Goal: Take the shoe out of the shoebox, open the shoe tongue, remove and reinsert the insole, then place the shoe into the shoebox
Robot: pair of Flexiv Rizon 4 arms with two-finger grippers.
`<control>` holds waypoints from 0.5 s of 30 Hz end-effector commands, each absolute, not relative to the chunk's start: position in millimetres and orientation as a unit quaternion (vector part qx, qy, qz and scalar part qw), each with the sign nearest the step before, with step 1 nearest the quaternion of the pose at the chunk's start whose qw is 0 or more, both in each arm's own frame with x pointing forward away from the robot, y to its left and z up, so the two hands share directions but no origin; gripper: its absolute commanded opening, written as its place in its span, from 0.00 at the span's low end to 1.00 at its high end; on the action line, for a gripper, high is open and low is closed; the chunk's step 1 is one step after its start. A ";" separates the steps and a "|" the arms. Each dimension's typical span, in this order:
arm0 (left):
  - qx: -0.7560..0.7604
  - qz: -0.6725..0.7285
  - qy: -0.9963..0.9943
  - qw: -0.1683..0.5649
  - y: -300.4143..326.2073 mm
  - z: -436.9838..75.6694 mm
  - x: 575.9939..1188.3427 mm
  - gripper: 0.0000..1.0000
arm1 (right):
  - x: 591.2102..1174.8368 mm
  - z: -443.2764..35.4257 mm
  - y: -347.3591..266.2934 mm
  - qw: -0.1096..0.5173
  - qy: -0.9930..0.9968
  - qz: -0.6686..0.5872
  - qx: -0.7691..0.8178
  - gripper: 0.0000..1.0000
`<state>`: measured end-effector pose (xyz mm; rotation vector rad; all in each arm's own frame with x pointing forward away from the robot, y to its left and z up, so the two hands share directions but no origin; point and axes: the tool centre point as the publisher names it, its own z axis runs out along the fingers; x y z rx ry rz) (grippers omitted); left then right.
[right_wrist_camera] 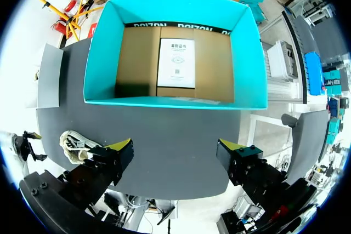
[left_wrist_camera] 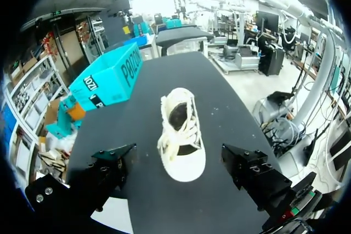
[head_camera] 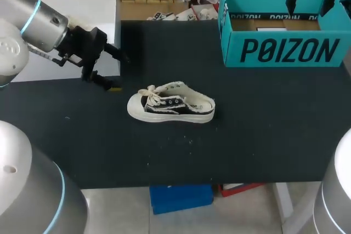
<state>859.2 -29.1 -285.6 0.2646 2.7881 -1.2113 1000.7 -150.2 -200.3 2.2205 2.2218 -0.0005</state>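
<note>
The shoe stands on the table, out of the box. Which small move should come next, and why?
Probably bring the left arm a little toward the shoe, so that its jaws can reach the laced top. The shoe stands upright outside the shoebox, and the open jaws stand apart from its toe, touching nothing.

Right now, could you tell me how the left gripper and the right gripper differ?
The left gripper sits beside the toe of the shoe; the right gripper hangs over the shoebox. The left gripper points sideways at the shoe; the right gripper points down into the shoebox. Both are open and empty.
</note>
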 end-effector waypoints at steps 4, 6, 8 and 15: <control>0.095 -0.422 0.899 0.070 -26.6 -287.5 849.8 1.00 | 1000.6 -200.2 -150.0 0.000 0.707 0.000 0.707 1.00; 0.095 -0.422 0.899 0.070 -26.6 -287.5 849.8 1.00 | 1000.6 -200.2 -150.0 0.000 0.707 0.000 0.707 1.00; 0.095 -0.422 0.899 0.070 -26.6 -287.5 849.8 1.00 | 1002.1 -194.1 -148.5 0.010 0.727 0.010 0.687 1.00; 0.095 -0.422 0.899 0.070 -26.6 -287.5 849.8 1.00 | 963.4 -162.2 -150.1 0.012 0.944 0.036 0.328 1.00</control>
